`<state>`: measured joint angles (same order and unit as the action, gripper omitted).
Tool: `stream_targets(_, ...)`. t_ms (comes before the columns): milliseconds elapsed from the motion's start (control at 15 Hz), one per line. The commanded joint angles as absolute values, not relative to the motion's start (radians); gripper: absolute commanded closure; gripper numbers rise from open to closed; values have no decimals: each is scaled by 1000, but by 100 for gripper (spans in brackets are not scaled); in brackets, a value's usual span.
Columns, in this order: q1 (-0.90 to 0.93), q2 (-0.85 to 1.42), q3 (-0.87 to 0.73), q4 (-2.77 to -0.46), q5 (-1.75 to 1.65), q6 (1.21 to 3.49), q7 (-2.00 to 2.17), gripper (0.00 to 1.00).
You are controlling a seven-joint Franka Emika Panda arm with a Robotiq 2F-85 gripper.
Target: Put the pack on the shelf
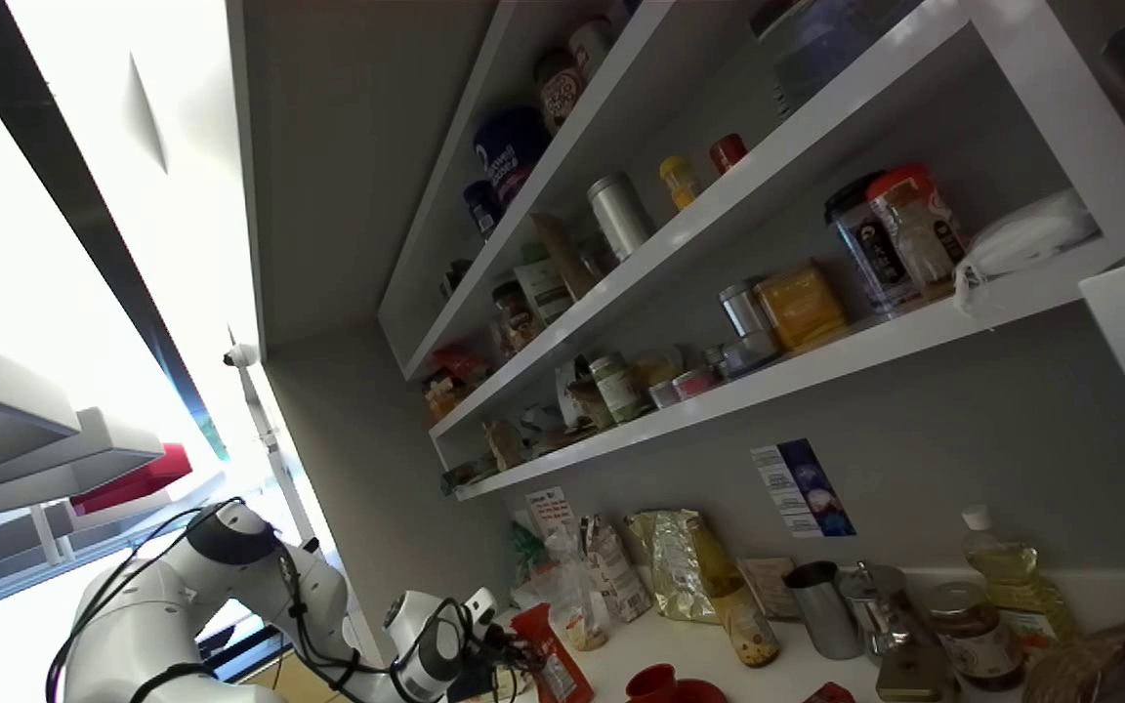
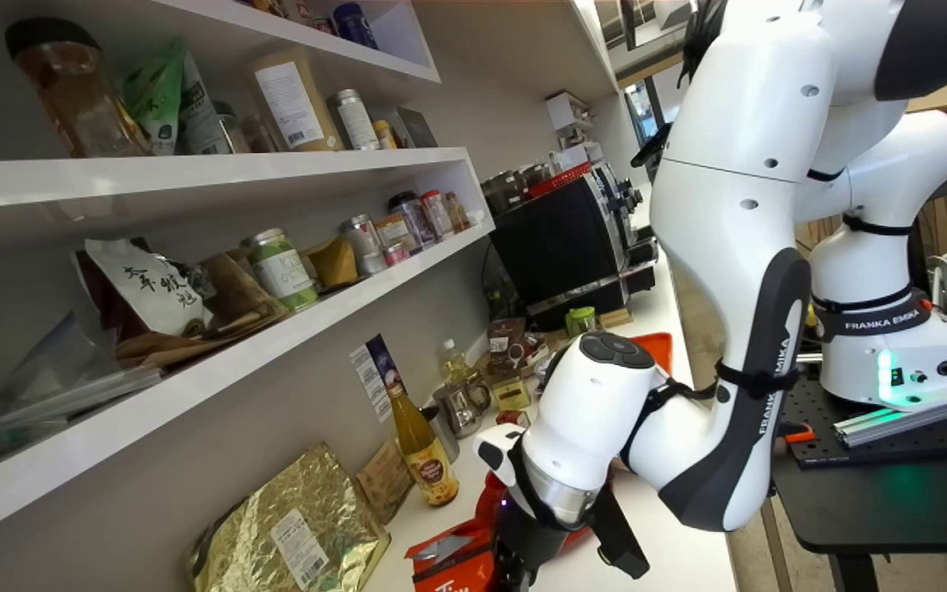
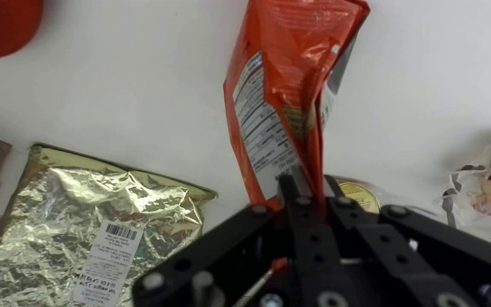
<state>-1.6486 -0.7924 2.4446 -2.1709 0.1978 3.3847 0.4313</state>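
Observation:
The pack, a red pouch with a white printed label panel, shows in the wrist view [image 3: 288, 76] and partly in both exterior views [image 1: 555, 656] [image 2: 457, 563]. My gripper [image 3: 311, 192] is shut on one end of it, pinching a fold between the fingers. The gripper is low over the white counter in an exterior view [image 1: 516, 656]. I cannot tell whether the pack touches the counter. The shelf, the lowest long white board, runs above the counter and gripper in both exterior views [image 1: 719, 400] [image 2: 219, 374]. It bears jars, tins and bags.
A gold foil bag [image 2: 293, 526] and a yellow bottle [image 2: 422, 444] stand by the wall near the gripper. A red cup [image 1: 652, 682], a steel jug [image 1: 824, 607] and an oil bottle [image 1: 1017, 576] are along the counter. Higher white boards [image 2: 219, 168] hang above the shelf.

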Motion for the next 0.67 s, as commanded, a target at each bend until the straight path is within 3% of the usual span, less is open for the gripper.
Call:
stream_targets(0, -1468, -735, 2348, -2315, 294, 3399, 450, 100)
stream_targets(600, -786, -722, 1837, -2688, 478, 3356, 475, 99)
